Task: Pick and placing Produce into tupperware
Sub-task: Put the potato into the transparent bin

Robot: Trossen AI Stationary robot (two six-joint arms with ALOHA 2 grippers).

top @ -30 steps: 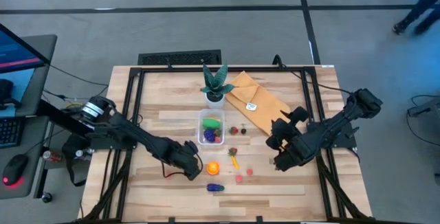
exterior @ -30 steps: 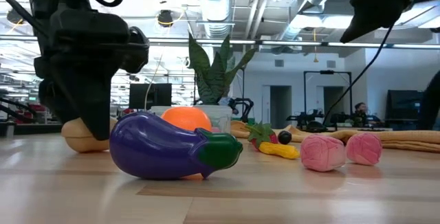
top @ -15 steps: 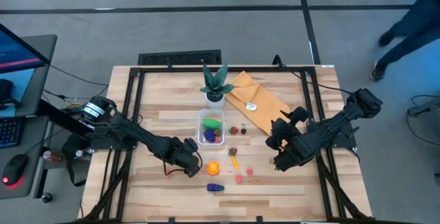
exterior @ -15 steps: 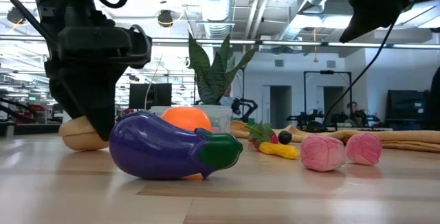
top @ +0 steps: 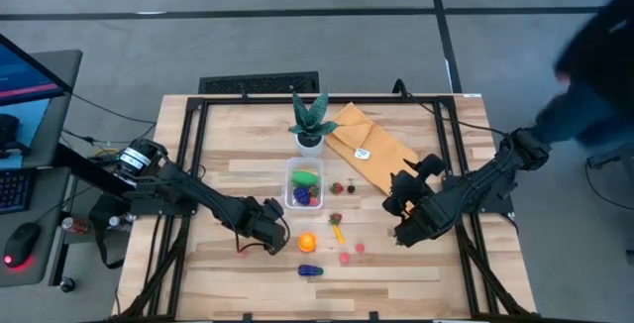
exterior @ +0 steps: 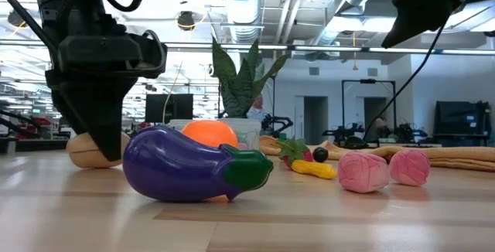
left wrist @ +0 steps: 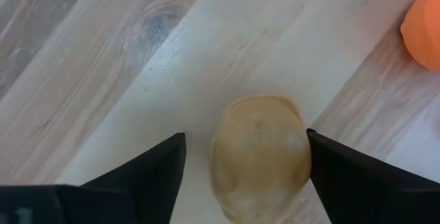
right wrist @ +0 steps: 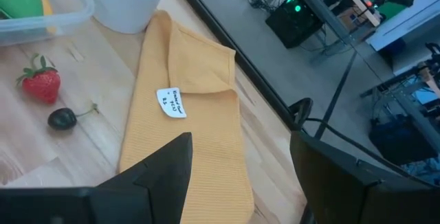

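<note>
Our left hand (left wrist: 245, 176) hangs spread around a tan potato (left wrist: 259, 155) on the worktop (left wrist: 103, 80); our right hand (right wrist: 240, 176) waits spread above the mustard cloth (right wrist: 185, 121).

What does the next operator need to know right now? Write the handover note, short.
Left gripper: low over the table, jaws open on either side of a tan potato, not closed on it.
Right gripper: idle above the table's right side, jaws open, holding nothing.
Tupperware: mid-table, in front of the potted plant; already holds a green piece and purple grapes.
Still loose: orange, eggplant, yellow pepper, two pink pieces, strawberry, dark cherry, potato.
Left: grasp the potato, then clear the rest.
</note>
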